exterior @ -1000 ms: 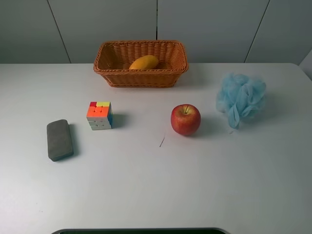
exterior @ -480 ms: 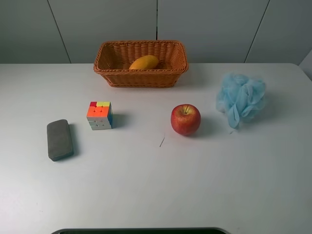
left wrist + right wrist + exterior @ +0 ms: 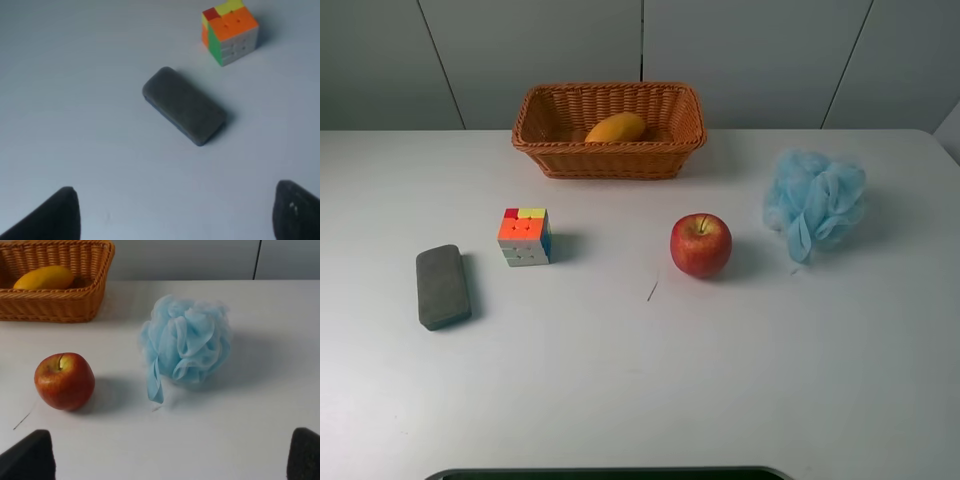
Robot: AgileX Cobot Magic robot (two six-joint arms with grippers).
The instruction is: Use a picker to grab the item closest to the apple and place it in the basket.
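Note:
A red apple (image 3: 701,245) stands on the white table right of centre; it also shows in the right wrist view (image 3: 64,381). A light blue mesh bath pouf (image 3: 815,203) lies just right of it and is the nearest item to it; it also shows in the right wrist view (image 3: 186,345). A wicker basket (image 3: 545,153) at the back holds a yellow mango (image 3: 615,128). My right gripper (image 3: 166,457) is open and empty, set back from the apple and the pouf. My left gripper (image 3: 175,215) is open and empty, set back from the eraser. Neither gripper shows in the exterior view.
A colourful puzzle cube (image 3: 525,236) stands left of centre, and a dark grey eraser block (image 3: 442,286) lies further left. Both show in the left wrist view: cube (image 3: 230,31), eraser (image 3: 183,105). A thin dark sliver (image 3: 652,291) lies near the apple.

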